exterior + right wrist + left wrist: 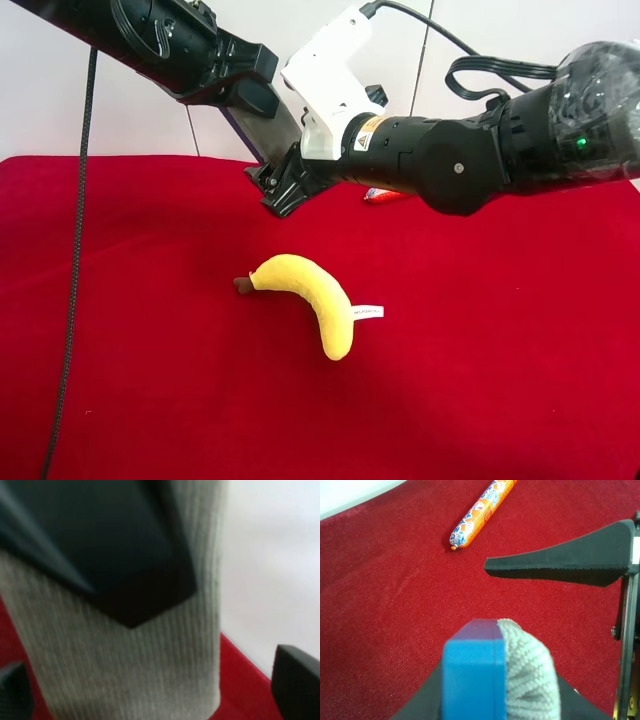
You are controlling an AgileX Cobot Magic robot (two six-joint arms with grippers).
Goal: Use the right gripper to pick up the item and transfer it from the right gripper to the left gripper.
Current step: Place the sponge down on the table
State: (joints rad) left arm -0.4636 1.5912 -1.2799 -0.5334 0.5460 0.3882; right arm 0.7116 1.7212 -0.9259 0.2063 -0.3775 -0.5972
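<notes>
The item is a grey knitted piece with a blue block against it. My left gripper is shut on it; dark fingers show on both sides of it. In the right wrist view the grey knit fills the frame, with a dark finger of the left gripper lying over it. My right gripper is open, and its fingertips stand wide apart around the item. One right finger shows in the left wrist view, apart from the item. In the exterior high view both grippers meet above the cloth, and the item shows between them.
A yellow plush banana with a white tag lies on the red cloth below the grippers. An orange sausage pack lies further back, partly hidden behind the arm at the exterior high view's right. A black cable hangs at the left.
</notes>
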